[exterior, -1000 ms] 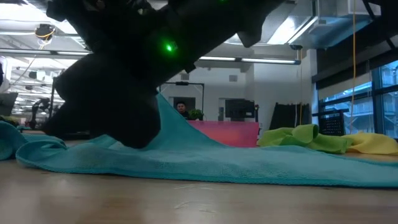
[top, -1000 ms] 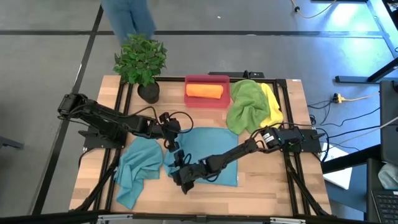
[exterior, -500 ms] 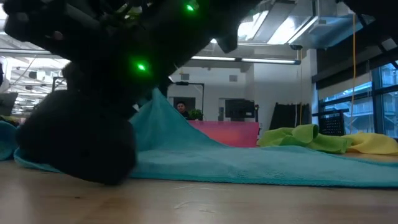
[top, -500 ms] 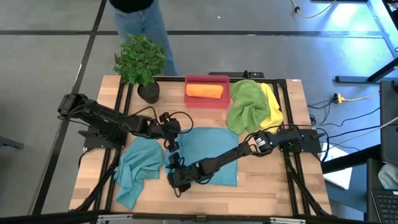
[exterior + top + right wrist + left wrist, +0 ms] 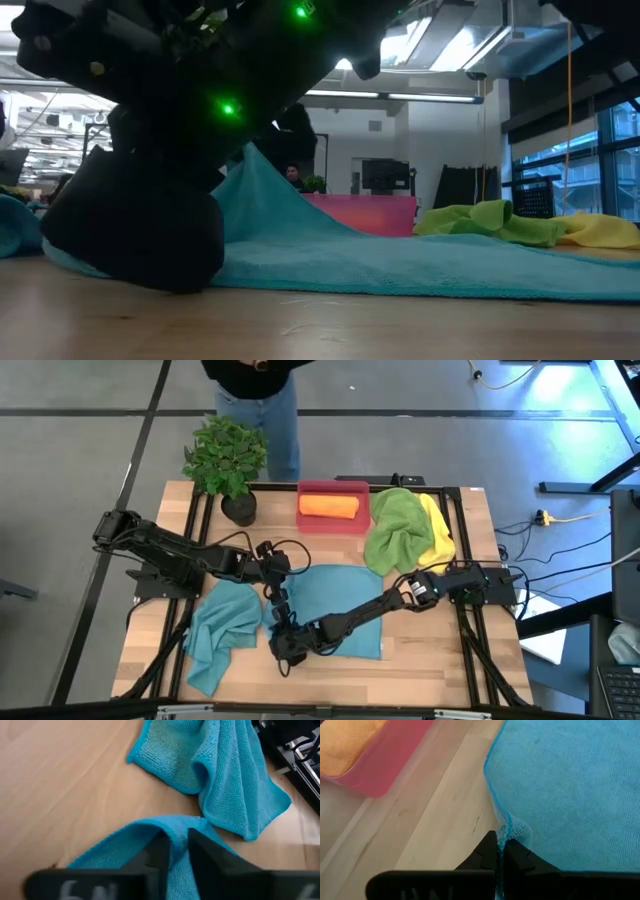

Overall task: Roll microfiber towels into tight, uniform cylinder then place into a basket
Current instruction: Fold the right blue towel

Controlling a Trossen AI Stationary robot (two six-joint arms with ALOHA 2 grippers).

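A teal-blue towel (image 5: 338, 610) lies spread on the table's middle. My left gripper (image 5: 277, 598) is shut on its left edge. My right gripper (image 5: 284, 651) is closing on its near left corner, low on the table. A second teal-blue towel (image 5: 222, 632) lies crumpled to the left. The red-pink basket (image 5: 333, 520) at the far side holds a rolled orange towel (image 5: 329, 506). A green towel (image 5: 396, 530) and a yellow towel (image 5: 439, 530) lie heaped at the far right. My left gripper pinches the spread towel's left edge (image 5: 503, 831) between its two fingers, coming slanting down from the table's left. The cloth there is bunched and drawn up into a peak (image 5: 250, 165) above the table; the rest lies flat. My right gripper is closing on the towel's near left corner (image 5: 178, 826) between its two fingers, slanting down from the table's right. The cloth humps up as a fold between the fingers. That corner stays down at the tabletop.
A potted plant (image 5: 227, 460) stands at the far left corner. A person (image 5: 258, 390) stands beyond the far edge, behind the plant. Bare wood lies along the near edge (image 5: 400, 680). Black rails (image 5: 470, 640) run along both sides of the table.
My right gripper has sunk and gone a little toward the table's left edge, down onto the spread towel's near left corner. The towel's left edge stays raised in my left gripper. The person behind the table has stepped toward the right.
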